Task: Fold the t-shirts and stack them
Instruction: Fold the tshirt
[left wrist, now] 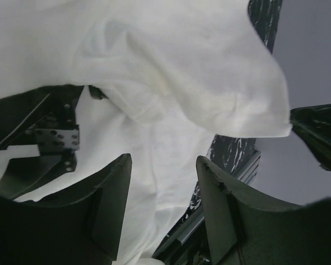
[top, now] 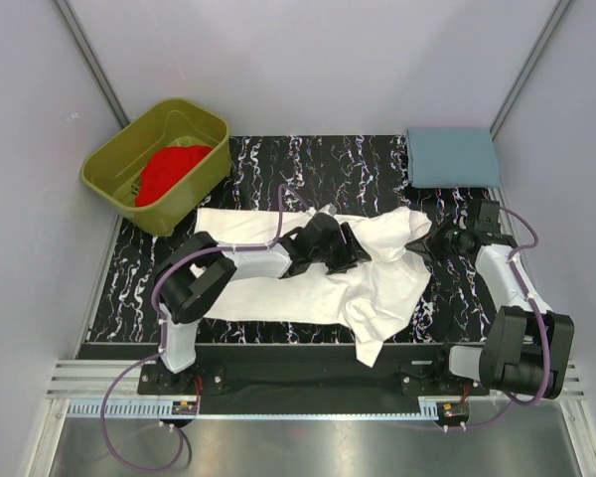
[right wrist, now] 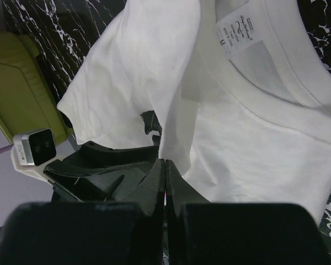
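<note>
Slippage was the risk I weighed most. My right gripper (right wrist: 165,163) was clenched on a thin raised fold of the white t-shirt (top: 377,283) toward the right edge of the table (top: 308,159). With so little limp cloth between the pads, I judged it could slide out as soon as I pulled. My left gripper (left wrist: 163,165) hung over the middle of that shirt with its jaws apart and nothing gripped. If it bit there it might take two layers at once, or only a loose wrinkle, and the fold would come out crooked. A tail of the shirt lay over the near edge of the table, where a drag could pull more of it off or catch it on my bases. The shirt was soft and matt. It lay spread across the middle of the table in broad creases and rumpled toward the right, with a stitched neckband (right wrist: 298,72) and a small printed size label (right wrist: 235,34) inside it. Under it the table was hard and black, veined with white like marble. The red t-shirt (top: 174,169) lay crumpled in a rounded rectangular olive-green plastic tub (top: 164,211) at the far left corner, not yet folded. A blue-grey cloth (top: 450,156), folded into a flat rectangle, sat at the far right corner.
</note>
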Robot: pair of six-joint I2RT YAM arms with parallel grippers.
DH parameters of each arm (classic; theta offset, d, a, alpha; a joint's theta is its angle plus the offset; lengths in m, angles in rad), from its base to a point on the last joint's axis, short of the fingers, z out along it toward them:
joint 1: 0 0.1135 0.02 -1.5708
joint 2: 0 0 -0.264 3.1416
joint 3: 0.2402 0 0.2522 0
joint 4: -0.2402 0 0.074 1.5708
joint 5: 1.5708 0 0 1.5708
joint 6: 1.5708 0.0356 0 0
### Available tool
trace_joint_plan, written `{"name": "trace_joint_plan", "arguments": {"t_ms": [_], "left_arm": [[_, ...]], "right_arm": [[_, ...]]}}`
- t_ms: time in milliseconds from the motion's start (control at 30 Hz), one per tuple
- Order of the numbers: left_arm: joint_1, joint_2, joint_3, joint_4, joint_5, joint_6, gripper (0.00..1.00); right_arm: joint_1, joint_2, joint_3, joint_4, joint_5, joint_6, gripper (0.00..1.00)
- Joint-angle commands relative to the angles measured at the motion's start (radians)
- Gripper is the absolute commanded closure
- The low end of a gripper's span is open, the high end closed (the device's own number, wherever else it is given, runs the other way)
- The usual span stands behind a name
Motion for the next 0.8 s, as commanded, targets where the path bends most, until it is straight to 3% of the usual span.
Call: {"name": "trace_joint_plan", "arguments": {"t_ms": [0,233,767], "left_arm": [[-0.001,0.025,0.065,0.05,-0.049,-0.025,0.44],[-0.021,0.082,0.12,-0.058,-0.081,-0.038,0.43],[-0.032,0.157,0.178,-0.092,-0.115,-0.062,0.45]], "right_arm": [[0.007,-0.036,-0.013,0.042,-0.028,0.0,1.0],[0.007,-0.035,-0.019,0.051,-0.027,0.002,1.0],[0.007,-0.044,-0.027,0.048,-0.018,-0.004,1.0]]}}
